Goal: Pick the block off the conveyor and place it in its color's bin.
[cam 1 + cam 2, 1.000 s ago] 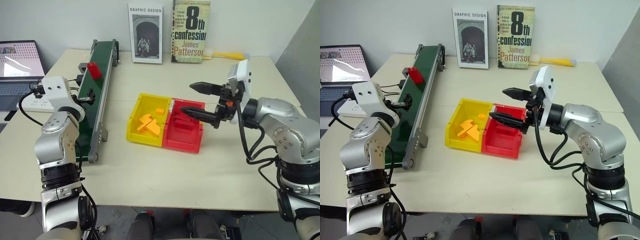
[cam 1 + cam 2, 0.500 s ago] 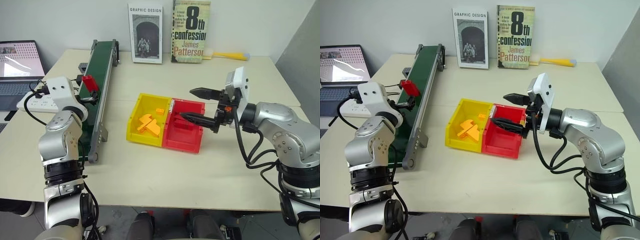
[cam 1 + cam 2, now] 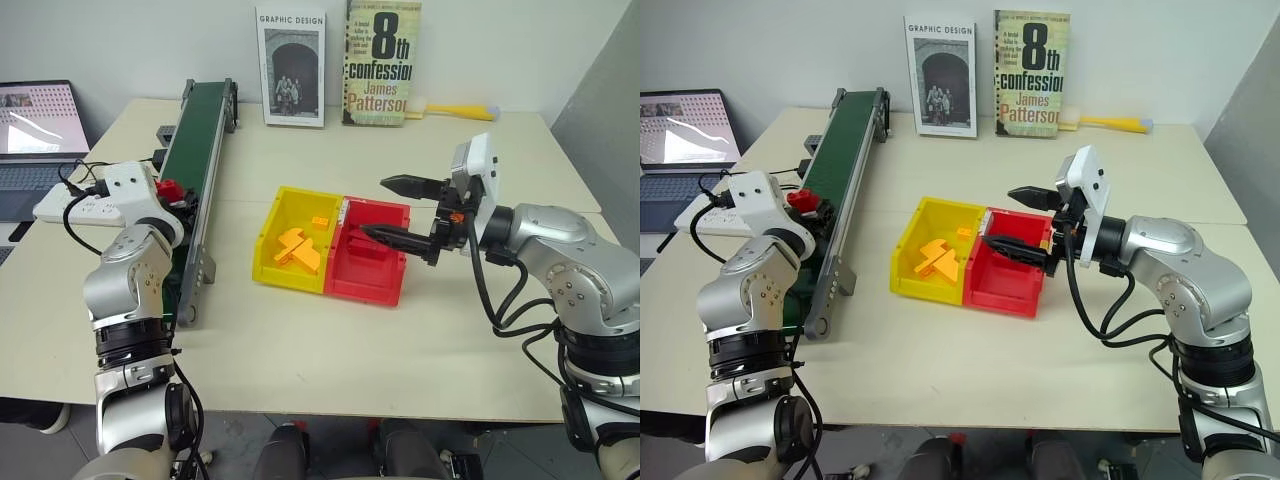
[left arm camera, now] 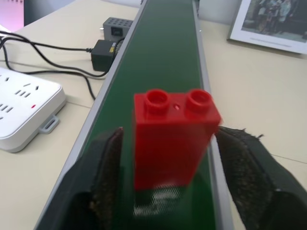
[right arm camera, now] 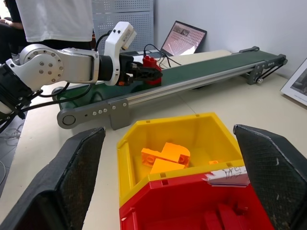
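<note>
The small red rectangular plastic block [image 4: 173, 136] is seen upright on the dark green conveyor belt [image 4: 163, 52], bracketed by the left gripper [image 4: 168, 191], jaws narrowed, contact unconfirmed; the open right gripper [image 3: 400, 210] sits over the red plastic bin [image 3: 372, 285].

This looks like an office or lab room: a pale beige desk [image 3: 330, 350] carries an open grey laptop [image 3: 35, 135], a white power strip [image 3: 70, 205] and two upright paperback books [image 3: 335, 65] against a plain white wall.
</note>
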Tool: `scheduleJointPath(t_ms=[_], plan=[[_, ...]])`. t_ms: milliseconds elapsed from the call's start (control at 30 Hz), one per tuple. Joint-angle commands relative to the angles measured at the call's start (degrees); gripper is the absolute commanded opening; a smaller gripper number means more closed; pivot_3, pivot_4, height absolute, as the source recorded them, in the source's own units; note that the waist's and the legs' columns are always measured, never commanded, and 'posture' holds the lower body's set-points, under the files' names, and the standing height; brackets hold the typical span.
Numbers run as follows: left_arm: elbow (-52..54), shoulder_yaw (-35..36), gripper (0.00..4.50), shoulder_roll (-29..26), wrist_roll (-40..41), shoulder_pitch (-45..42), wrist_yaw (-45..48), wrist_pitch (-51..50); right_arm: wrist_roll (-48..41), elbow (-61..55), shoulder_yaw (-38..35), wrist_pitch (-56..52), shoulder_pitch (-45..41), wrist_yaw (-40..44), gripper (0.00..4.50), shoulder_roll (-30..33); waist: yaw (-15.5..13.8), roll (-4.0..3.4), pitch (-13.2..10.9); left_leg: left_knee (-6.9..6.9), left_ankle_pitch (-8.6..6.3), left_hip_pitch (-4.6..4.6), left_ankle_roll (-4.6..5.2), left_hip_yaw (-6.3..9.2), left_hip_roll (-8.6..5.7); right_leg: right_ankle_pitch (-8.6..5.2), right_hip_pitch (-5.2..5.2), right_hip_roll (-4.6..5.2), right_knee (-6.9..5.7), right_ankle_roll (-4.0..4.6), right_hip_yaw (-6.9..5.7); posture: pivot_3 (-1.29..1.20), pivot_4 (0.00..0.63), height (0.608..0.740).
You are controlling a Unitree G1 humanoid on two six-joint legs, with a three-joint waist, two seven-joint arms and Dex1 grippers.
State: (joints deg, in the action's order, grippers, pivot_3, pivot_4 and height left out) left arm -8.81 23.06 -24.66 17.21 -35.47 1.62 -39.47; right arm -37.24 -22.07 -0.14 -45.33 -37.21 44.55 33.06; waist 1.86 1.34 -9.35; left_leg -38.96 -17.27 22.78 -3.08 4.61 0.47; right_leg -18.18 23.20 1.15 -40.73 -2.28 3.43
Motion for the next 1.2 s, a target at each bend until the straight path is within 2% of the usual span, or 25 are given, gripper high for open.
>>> scheduleJointPath(t_ms=[33, 133, 400, 567, 733, 900, 1000, 1200], plan=[[3.2, 1.2, 2.06, -0.4, 0.5, 0.1, -0.7, -0.3, -0.4, -1.3, -1.2, 0.9, -1.5, -0.2, 4.50, 0.6, 0.0, 0.00, 0.0, 0.00, 0.00, 0.00, 0.00, 0.00, 0.00, 0.00, 0.00, 0.00, 0.00, 0.00, 0.00, 0.00, 0.150, 0.740], [3.6, 1.6, 1.54, -0.2, 1.0, 0.0, -1.2, -0.7, -0.3, -1.0, -1.2, 1.0, -1.8, -0.2, 4.50, 0.5, 0.0, 0.00, 0.0, 0.00, 0.00, 0.00, 0.00, 0.01, 0.00, 0.00, 0.00, 0.00, -0.01, 0.00, -0.01, 0.00, 0.150, 0.740], [3.7, 0.8, 1.53, -2.0, 1.1, -0.8, 0.7, -0.8, 0.4, -0.7, -1.3, 1.6, -1.7, -0.6, 4.50, 0.7, 0.0, 0.00, 0.0, 0.00, 0.00, 0.00, 0.00, 0.01, 0.00, 0.00, 0.00, 0.00, 0.00, 0.00, -0.01, 0.00, 0.150, 0.740], [6.4, -8.4, 1.53, -6.3, 2.2, -4.5, 13.4, -2.2, 0.9, -2.7, -2.8, 0.3, -0.2, -1.4, 4.50, 4.4, -0.2, 0.00, 0.0, 0.01, 0.01, 0.04, -0.01, 0.03, -0.01, 0.00, 0.00, -0.01, 0.02, 0.00, -0.05, 0.00, 0.150, 0.740], [7.8, -17.3, 1.53, -7.4, 6.0, -9.5, 28.1, -4.7, -0.7, -8.9, -4.7, -3.1, 4.2, -1.9, 4.50, 9.9, -0.7, 0.00, 0.0, 0.00, 0.01, 0.16, -0.02, 0.22, -0.11, 0.00, -0.08, -0.02, 0.24, 0.00, -0.32, 0.00, 0.150, 0.740], [9.1, -26.5, 1.53, -3.7, 7.9, -12.4, 38.7, -3.8, -2.2, -14.5, -6.8, -6.3, 9.0, -3.6, 4.50, 13.2, 0.0, 0.00, 0.0, 0.05, 0.01, 0.16, -0.02, 0.11, -0.09, 0.00, -0.11, -0.06, 0.40, 0.00, -0.23, 0.00, 0.150, 0.740], [7.4, -31.8, 1.53, -1.1, 6.0, -13.1, 42.7, -0.9, -3.9, -17.8, -9.0, -8.9, 12.7, -5.7, 4.50, 14.0, 0.0, 0.00, 0.0, 0.06, 0.00, 0.16, -0.01, 0.09, -0.07, 0.00, -0.11, -0.11, 0.40, 0.00, -0.20, 0.00, 0.150, 0.740], [1.8, -37.7, 1.53, 1.8, 2.8, -13.8, 49.8, 5.6, -6.0, -24.1, -13.2, -12.5, 20.0, -10.8, 4.50, 14.2, 0.0, 0.00, 0.0, 0.05, -0.01, 0.11, 0.04, 0.01, -0.09, 0.00, -0.15, -0.19, 0.37, 0.00, -0.09, 0.00, 0.150, 0.740]])
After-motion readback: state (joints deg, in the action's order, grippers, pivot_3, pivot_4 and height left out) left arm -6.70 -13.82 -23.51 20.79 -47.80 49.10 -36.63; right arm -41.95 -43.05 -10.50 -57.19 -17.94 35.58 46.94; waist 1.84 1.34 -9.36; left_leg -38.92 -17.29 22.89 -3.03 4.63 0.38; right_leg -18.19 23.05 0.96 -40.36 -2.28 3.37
